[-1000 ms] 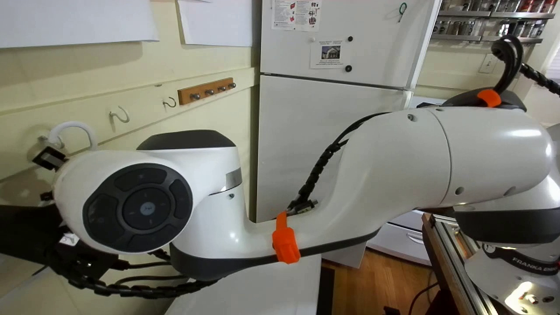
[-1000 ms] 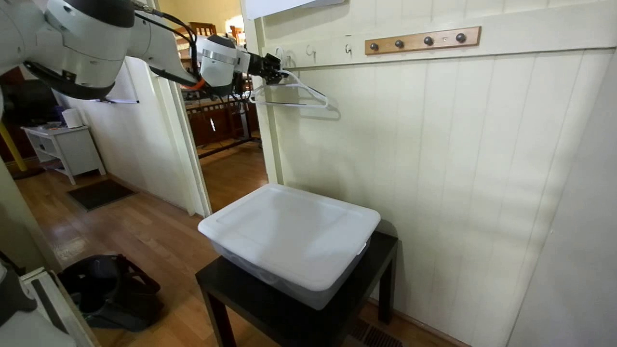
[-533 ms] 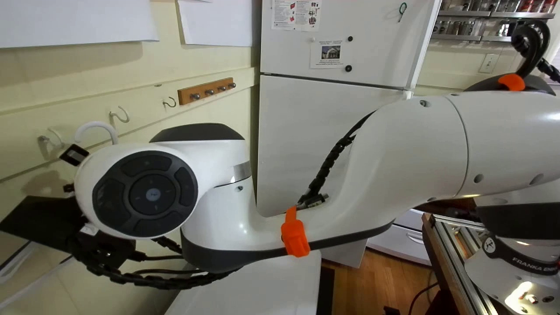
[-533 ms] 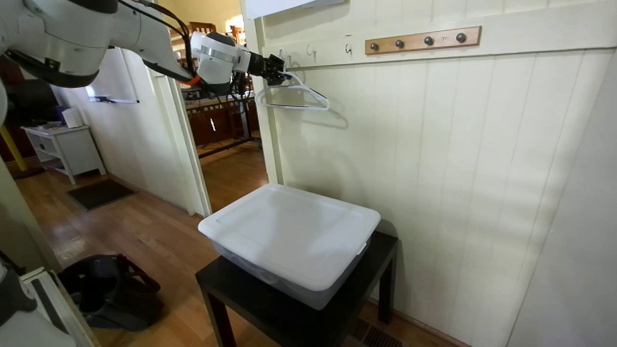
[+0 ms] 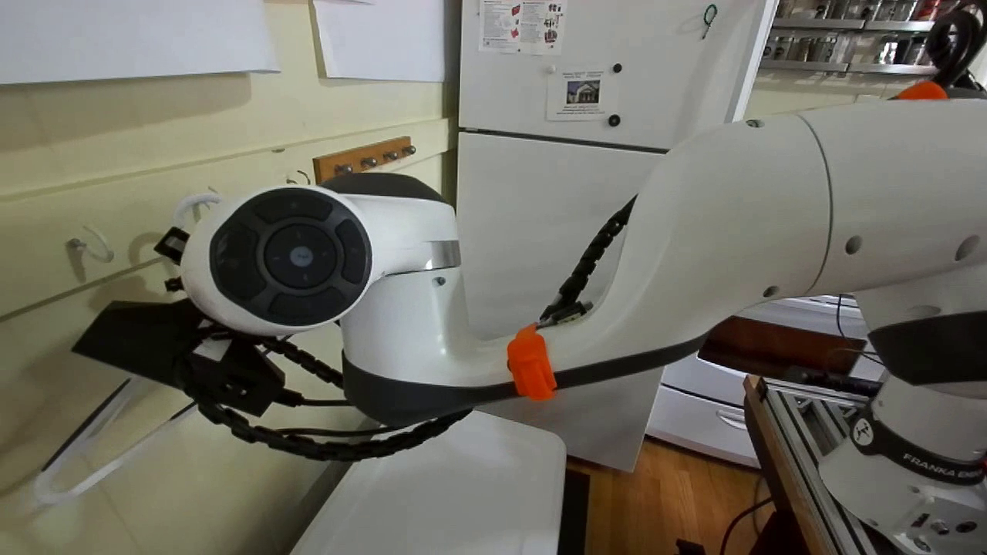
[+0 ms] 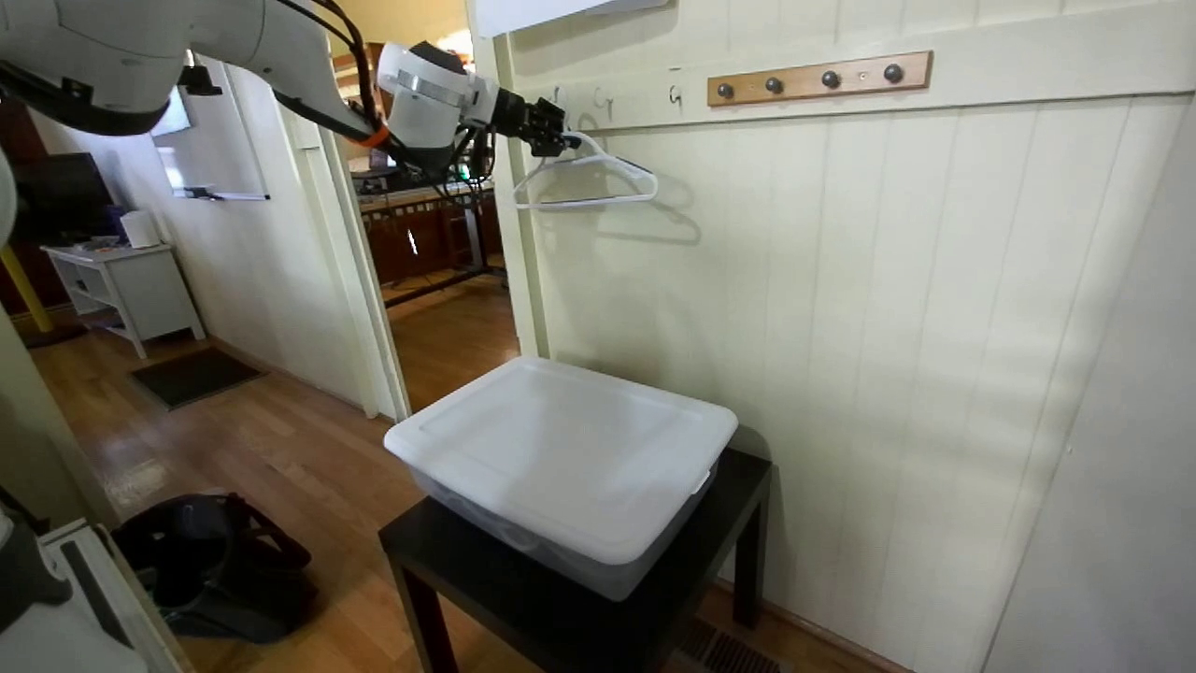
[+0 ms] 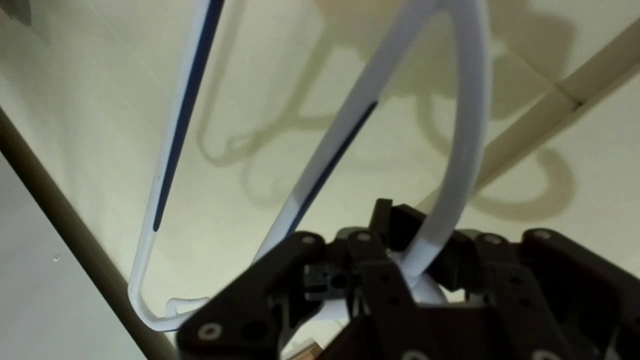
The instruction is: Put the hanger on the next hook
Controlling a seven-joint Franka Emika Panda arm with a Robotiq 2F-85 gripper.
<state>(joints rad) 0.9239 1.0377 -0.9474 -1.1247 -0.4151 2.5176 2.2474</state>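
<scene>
The white hanger, with dark strips along its bars, hangs from my gripper in an exterior view (image 6: 617, 199) and in front of the wall (image 5: 116, 462). My gripper (image 6: 567, 142) is shut on its neck, just under the curved top; the wrist view shows the fingers (image 7: 420, 252) around the white hanger (image 7: 470, 115). The arm hides the fingers in an exterior view. The hanger's top hook (image 5: 187, 206) overlaps the middle wall hook (image 6: 603, 99), which is mostly hidden there; I cannot tell whether they touch. The end wall hook (image 5: 91, 243) is bare.
A third hook (image 6: 675, 94) and a wooden peg rail (image 6: 818, 78) are farther along the wall. A white-lidded bin (image 6: 561, 458) stands on a black table (image 6: 654, 617) below. White sheets (image 5: 139, 38) hang above the hooks. A fridge (image 5: 555, 231) stands beyond the rail.
My gripper and the hanger have moved along the wall, from the end hook toward the middle hook. The wrist has also risen in view. The grip is unchanged.
</scene>
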